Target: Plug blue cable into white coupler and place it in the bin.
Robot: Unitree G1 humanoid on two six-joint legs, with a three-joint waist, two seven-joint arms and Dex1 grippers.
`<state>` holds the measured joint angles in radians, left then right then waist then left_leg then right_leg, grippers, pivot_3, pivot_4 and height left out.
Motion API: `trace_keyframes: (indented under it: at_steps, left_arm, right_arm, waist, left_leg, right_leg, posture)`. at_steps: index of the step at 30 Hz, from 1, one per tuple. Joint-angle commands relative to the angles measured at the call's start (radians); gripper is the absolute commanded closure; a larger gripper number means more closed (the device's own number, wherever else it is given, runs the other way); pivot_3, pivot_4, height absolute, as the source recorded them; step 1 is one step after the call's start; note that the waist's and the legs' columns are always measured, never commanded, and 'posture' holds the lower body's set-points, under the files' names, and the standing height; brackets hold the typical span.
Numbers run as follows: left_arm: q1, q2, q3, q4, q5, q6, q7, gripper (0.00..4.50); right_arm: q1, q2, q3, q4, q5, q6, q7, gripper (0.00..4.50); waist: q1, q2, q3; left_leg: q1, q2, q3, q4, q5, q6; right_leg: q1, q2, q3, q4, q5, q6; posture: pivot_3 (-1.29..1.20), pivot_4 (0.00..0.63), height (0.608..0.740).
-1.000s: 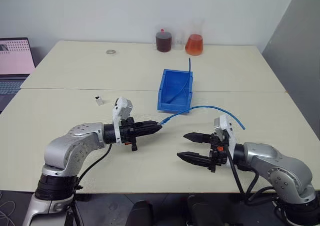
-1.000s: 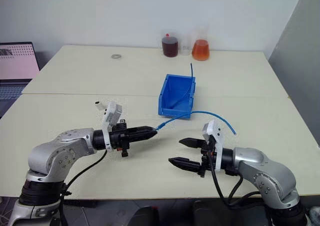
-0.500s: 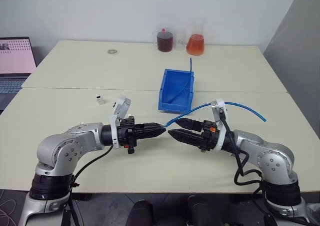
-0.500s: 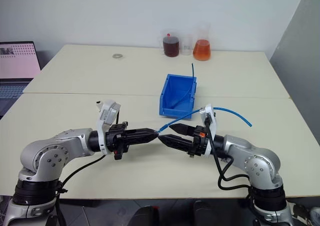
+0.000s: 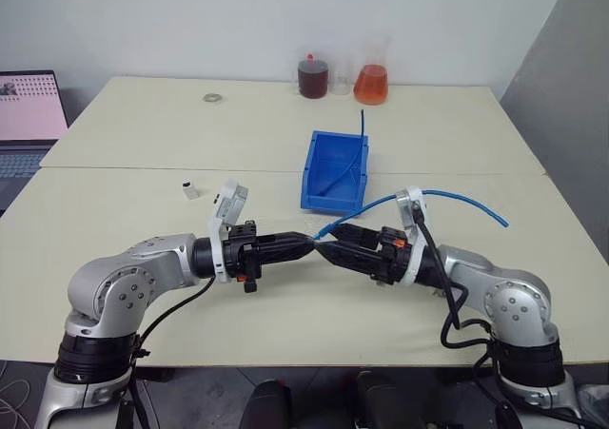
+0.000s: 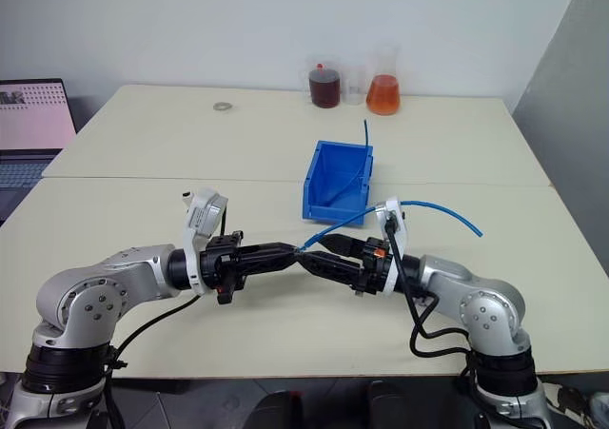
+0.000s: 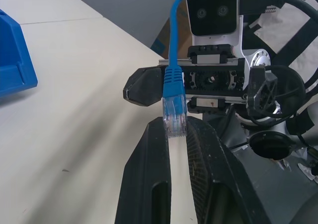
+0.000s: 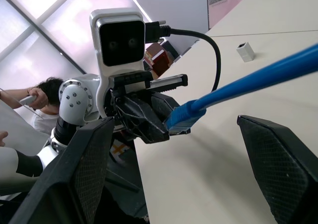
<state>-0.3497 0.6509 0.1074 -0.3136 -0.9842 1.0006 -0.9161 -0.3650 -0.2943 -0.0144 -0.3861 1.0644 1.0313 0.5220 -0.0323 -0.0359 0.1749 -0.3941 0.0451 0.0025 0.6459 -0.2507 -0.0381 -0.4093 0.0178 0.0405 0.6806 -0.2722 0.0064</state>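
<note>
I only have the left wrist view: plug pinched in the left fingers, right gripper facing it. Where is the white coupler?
Observer: The white coupler lies on the table beyond the left arm, with nothing touching it.
Operator: Has the right gripper closed on anything?
Observer: No. The right gripper is open, its fingers either side of the blue cable.
Operator: And the bin?
Observer: The bin holds a second blue cable that sticks up past its back rim.

Table (image 5: 143,153): bin (image 5: 333,172), white coupler (image 5: 191,190)
</note>
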Motion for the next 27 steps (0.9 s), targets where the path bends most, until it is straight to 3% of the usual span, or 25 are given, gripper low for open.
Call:
trace_keyframes:
  at_steps: [1, 15, 27]
  left_arm:
    - [0.000, -0.004, 0.031, -0.036, -0.034, -0.008, 0.011, 4.31]
    - [0.008, -0.003, 0.031, -0.048, -0.063, -0.012, 0.034, 4.31]
    - [0.023, 0.004, 0.024, -0.068, -0.078, -0.004, 0.023, 4.31]
  right_arm:
    - [-0.014, 0.008, -0.018, -0.010, 0.032, -0.016, 0.002, 0.78]
    - [-0.011, 0.013, -0.019, -0.007, 0.055, -0.014, -0.001, 4.11]
    - [-0.008, 0.001, -0.017, -0.008, 0.097, 0.004, 0.009, 4.23]
  waist:
    - [0.000, 0.000, 0.000]
    - [0.000, 0.000, 0.000]
    - [0.000, 0.000, 0.000]
  left_leg:
    - [0.000, 0.000, 0.000, 0.000, 0.000, 0.000]
    - [-0.001, 0.000, 0.000, 0.000, 0.000, 0.000]
    - [-0.001, 0.000, 0.000, 0.000, 0.000, 0.000]
  right_leg:
    - [0.000, 0.000, 0.000, 0.000, 0.000, 0.000]
    - [-0.001, 0.000, 0.000, 0.000, 0.000, 0.000]
    - [-0.001, 0.000, 0.000, 0.000, 0.000, 0.000]
  posture:
    - [0.00, 0.150, 0.740]
    - [0.00, 0.150, 0.740]
    - [0.00, 0.150, 0.740]
